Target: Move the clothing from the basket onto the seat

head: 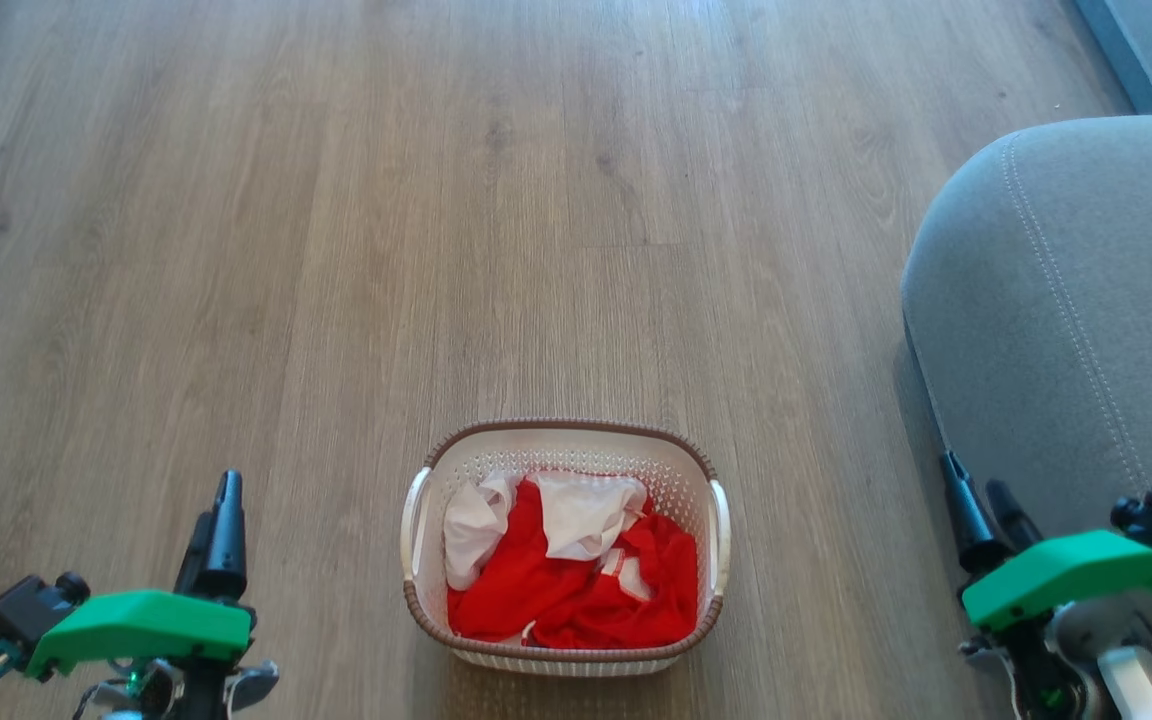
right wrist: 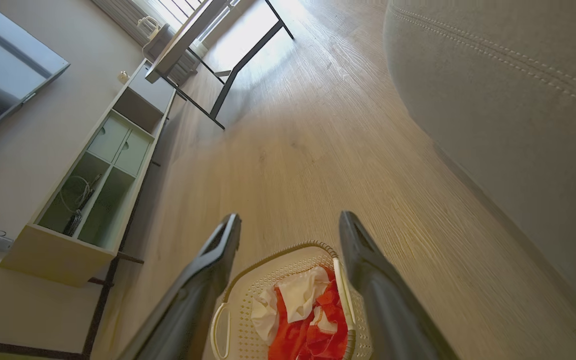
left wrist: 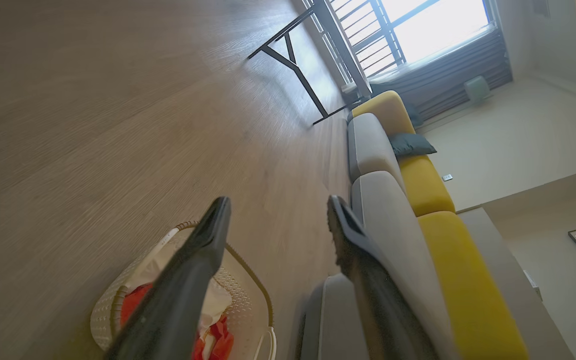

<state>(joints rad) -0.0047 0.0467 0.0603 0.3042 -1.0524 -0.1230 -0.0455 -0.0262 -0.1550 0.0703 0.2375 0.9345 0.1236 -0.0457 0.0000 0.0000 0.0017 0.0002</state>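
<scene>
Basket (head: 576, 452) stands on the floor (head: 536, 200), centred ahead of the robot, between the two arms. Clothing (head: 556, 585) lies heaped inside it: bright red fabric, with white parts folded over the top. Nothing hangs over the rim. No garment shows on the seat (head: 1066, 300). Judged: the task is not yet begun.

Left gripper (head: 216, 505) is low at left, well apart from the basket. Jaws spread wide, nothing between them. Right gripper (head: 974, 475) is low at right, against the seat's front edge as seen from the head; cannot tell whether it touches. Jaws equally wide, empty. Both point forward. Judged: arms parked either side, which leaves the head camera a clear look into the basket.

The seat is grey upholstery with a rounded corner and a line of light stitching. It lies to the right of the basket, near it, with a strip of floor between. Judged: a short carry to the right, and the right arm is the nearer one.

Surface: pale brown wood-look planks, matt and level; the basket sits flat.

Room: the left wrist view shows the seat as the end of a long sofa (left wrist: 373, 145) with yellow backs, a dark pillow (left wrist: 410, 144) and a bright window (left wrist: 433, 25) beyond. The right wrist view shows a table (right wrist: 183, 40) on dark metal legs, a low open shelf unit (right wrist: 118, 150) along the wall and a dark screen (right wrist: 3, 75) above it.
</scene>
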